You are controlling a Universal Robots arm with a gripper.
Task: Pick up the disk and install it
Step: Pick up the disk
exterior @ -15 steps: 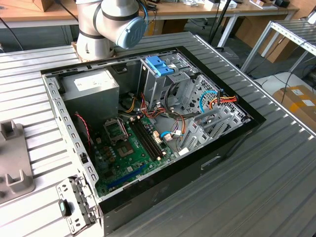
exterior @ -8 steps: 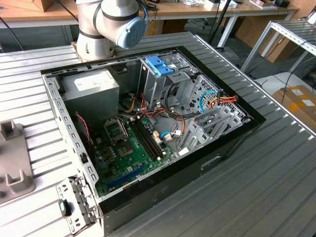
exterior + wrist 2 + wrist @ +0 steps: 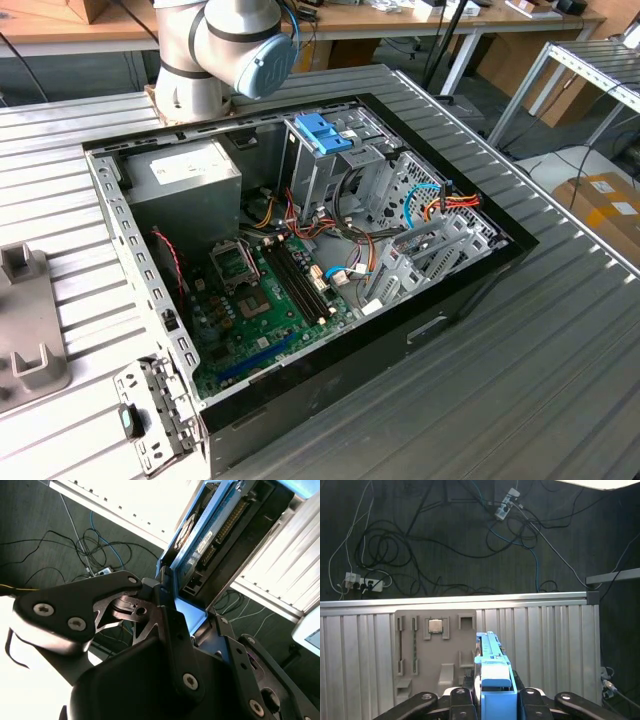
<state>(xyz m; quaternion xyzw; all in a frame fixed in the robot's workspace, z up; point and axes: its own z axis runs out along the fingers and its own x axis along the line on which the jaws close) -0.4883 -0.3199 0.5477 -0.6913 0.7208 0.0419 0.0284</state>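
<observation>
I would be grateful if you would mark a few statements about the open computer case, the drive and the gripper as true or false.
1. The disk, a flat grey-metal hard drive with light-blue rails, is clamped in the gripper. True.
2. The black computer case is closed. False: it lies open, showing the green motherboard.
3. A bare blue plastic bracket sits in the case's drive cage. True.
4. The grey fixture block holds nothing. False: a square processor chip sits in it.
</observation>
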